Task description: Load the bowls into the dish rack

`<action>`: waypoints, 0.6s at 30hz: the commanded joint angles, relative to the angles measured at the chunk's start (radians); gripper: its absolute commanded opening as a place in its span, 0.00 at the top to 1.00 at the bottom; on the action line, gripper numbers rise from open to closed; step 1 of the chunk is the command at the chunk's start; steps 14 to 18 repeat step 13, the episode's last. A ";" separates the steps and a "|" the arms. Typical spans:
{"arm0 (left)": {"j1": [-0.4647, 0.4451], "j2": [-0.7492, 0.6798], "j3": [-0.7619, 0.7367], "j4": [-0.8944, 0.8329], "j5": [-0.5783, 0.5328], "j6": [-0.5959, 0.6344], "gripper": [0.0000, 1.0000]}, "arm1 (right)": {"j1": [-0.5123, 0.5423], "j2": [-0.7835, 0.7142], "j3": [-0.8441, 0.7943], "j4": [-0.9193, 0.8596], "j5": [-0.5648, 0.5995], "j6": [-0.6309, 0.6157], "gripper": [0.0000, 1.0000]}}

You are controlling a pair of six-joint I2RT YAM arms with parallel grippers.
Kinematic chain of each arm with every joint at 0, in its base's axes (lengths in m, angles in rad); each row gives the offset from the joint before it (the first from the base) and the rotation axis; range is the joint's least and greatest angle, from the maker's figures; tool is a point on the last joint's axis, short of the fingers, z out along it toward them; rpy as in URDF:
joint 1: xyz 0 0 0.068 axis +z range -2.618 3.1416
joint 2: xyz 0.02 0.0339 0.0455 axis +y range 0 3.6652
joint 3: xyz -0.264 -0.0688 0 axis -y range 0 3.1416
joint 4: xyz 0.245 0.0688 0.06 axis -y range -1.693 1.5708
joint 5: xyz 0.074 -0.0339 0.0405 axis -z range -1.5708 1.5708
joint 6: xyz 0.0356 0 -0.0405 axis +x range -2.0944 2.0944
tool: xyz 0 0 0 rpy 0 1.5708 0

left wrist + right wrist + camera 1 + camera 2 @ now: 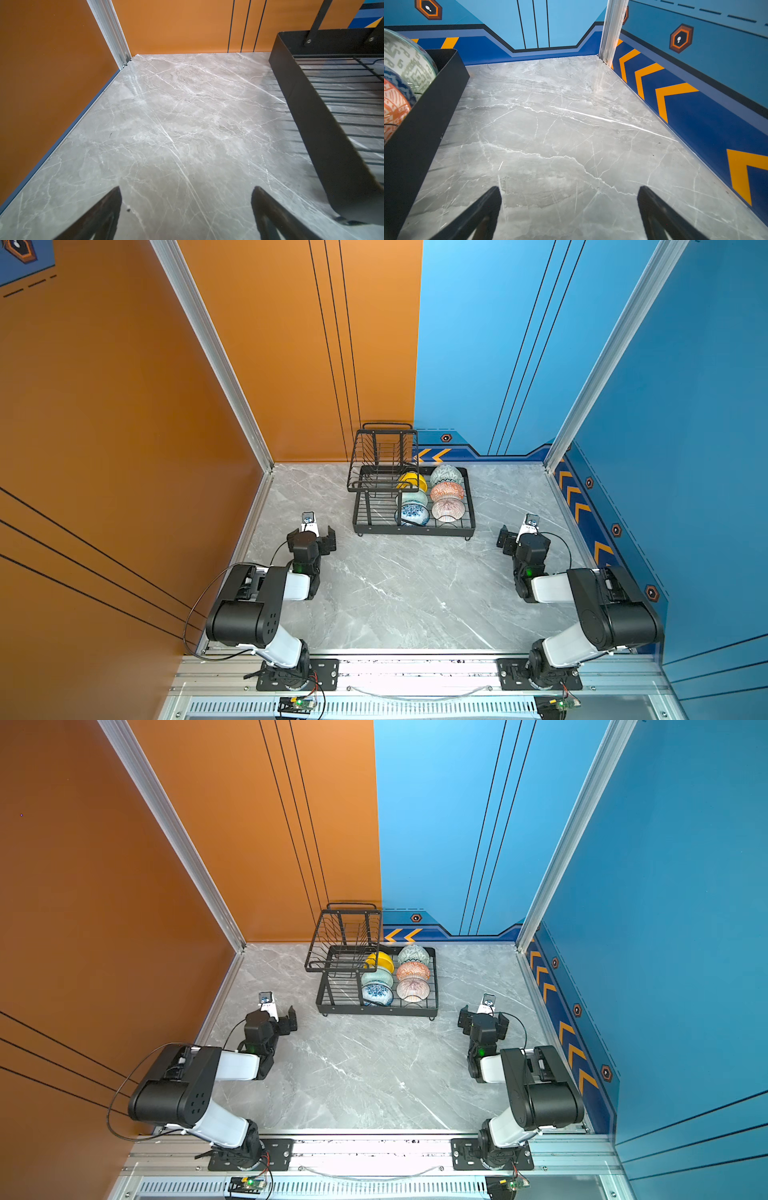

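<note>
Over at the back of the marble table [395, 585]: the dish rack [415, 529], loaded. In its lower tray, two rows of three, all tilted on edge. On the left arm's side, back to front: yellow bowl [411, 480], mint bowl [414, 497], blue-and-white bowl [413, 513]. Alongside: grey-green bowl [445, 475], orange bowl [447, 490], pinkish bowl [447, 508]. Down front, with the left gripper [186, 190] spread wide, gripping nothing, near the rack's front corner — and likewise the right gripper [569, 188], wide apart, empty, beside the rack's other wall.
</note>
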 commanded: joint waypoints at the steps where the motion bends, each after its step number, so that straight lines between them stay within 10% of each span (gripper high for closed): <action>1: -0.003 0.001 0.000 0.022 -0.029 0.014 0.02 | 0.004 0.002 0.016 0.021 0.004 -0.005 0.00; 18: -0.001 0.002 0.001 0.022 -0.028 0.016 0.02 | 0.009 0.003 0.013 0.028 0.015 -0.010 0.00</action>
